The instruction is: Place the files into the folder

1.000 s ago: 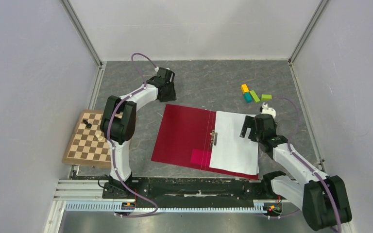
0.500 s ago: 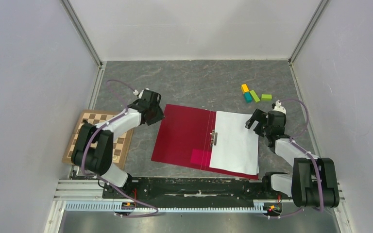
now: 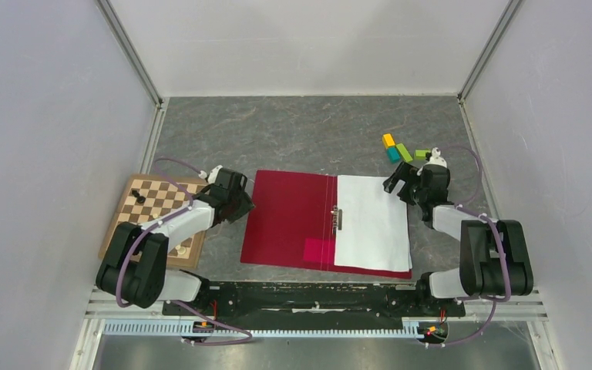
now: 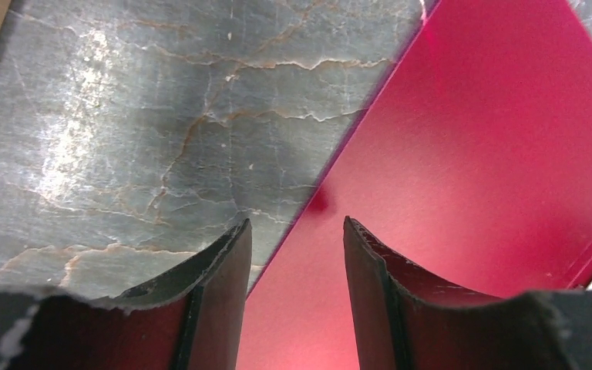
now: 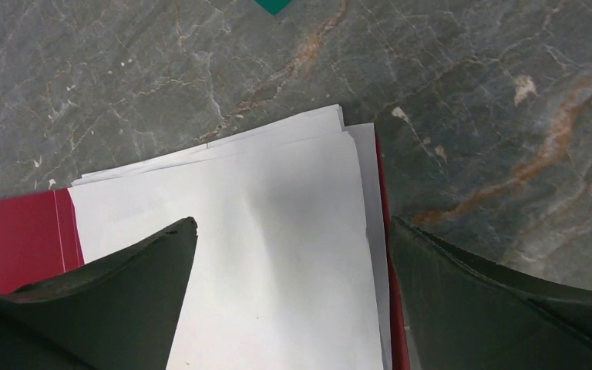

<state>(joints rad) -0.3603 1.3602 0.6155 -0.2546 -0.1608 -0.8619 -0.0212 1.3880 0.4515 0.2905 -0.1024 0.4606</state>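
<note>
The crimson folder [image 3: 285, 216] lies open and flat in the middle of the table, with a metal clip [image 3: 337, 218] at its spine and a pink square [image 3: 320, 249] inside. The white files [image 3: 371, 225] lie stacked on its right half. My left gripper [image 3: 239, 203] stands open at the folder's left edge. In the left wrist view that edge of the folder [image 4: 470, 154] runs between the jaws of the left gripper [image 4: 297, 231], which hold nothing. My right gripper [image 3: 399, 182] is wide open over the far right corner of the files [image 5: 277, 231], right gripper [image 5: 293, 223] empty.
A wooden chessboard [image 3: 150, 223] with a few pieces lies at the left, under my left arm. Several coloured blocks [image 3: 405, 150] sit at the far right, just behind my right gripper. Grey walls close in the table on three sides.
My left gripper swung from behind the folder down to its left edge. My right gripper moved back to the files' far right corner. The folder has turned slightly straighter.
</note>
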